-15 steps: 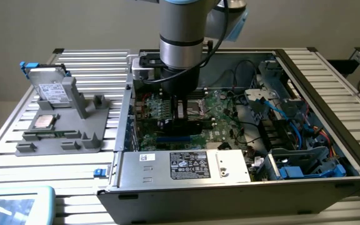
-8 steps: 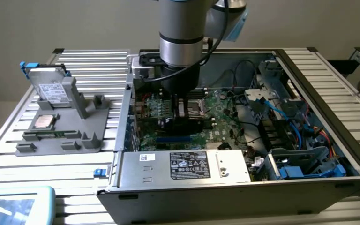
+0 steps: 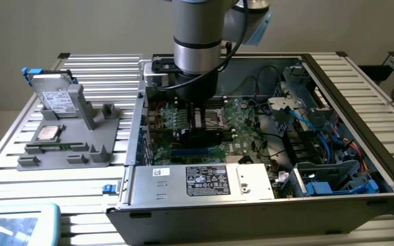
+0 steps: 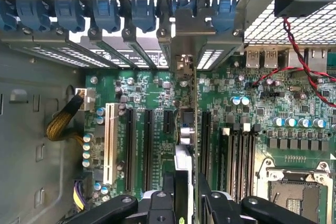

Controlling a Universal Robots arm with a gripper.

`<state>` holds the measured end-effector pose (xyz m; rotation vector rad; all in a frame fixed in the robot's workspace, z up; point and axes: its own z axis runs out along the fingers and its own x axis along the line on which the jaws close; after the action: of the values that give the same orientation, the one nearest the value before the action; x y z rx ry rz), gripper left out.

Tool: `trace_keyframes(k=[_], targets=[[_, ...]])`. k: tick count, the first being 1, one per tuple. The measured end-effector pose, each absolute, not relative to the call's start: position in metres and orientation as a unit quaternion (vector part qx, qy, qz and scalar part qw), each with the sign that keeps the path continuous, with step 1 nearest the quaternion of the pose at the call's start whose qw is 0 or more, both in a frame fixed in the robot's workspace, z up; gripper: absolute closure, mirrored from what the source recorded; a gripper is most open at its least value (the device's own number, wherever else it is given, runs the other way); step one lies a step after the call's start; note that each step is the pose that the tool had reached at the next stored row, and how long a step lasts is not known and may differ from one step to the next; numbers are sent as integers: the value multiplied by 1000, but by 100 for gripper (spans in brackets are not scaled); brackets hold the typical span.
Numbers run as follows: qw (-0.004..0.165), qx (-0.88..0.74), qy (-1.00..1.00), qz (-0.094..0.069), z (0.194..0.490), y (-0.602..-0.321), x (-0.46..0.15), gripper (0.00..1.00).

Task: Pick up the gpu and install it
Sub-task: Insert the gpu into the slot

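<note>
The gpu (image 4: 196, 129) is seen edge-on in the wrist view, a thin dark card standing upright over the green motherboard (image 4: 142, 90). It sits between the black expansion slots, and its silvery end bracket (image 4: 184, 64) reaches the case's rear wall. My gripper (image 4: 185, 184) is shut on the card, one black finger on each face. In the exterior view the gripper (image 3: 200, 123) hangs straight down inside the open computer case (image 3: 334, 205), with the gpu (image 3: 204, 137) low against the board. I cannot tell whether the card's edge is seated in a slot.
A grey holder (image 3: 67, 154) outside the case, at the exterior view's left, carries a silver hard drive (image 3: 55, 97), a processor (image 3: 50, 132) and a memory stick (image 3: 55, 147). The power supply (image 3: 204, 180) lies along the case's near wall. Blue cables (image 3: 327, 148) crowd its right side. Blue slot clips (image 4: 105, 11) line the rear wall.
</note>
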<state>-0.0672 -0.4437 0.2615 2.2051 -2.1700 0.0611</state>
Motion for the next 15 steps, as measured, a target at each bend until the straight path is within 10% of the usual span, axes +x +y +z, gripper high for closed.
trace_keyframes(k=[15], targets=[[23, 712, -701, 20, 254, -441, -69, 73]])
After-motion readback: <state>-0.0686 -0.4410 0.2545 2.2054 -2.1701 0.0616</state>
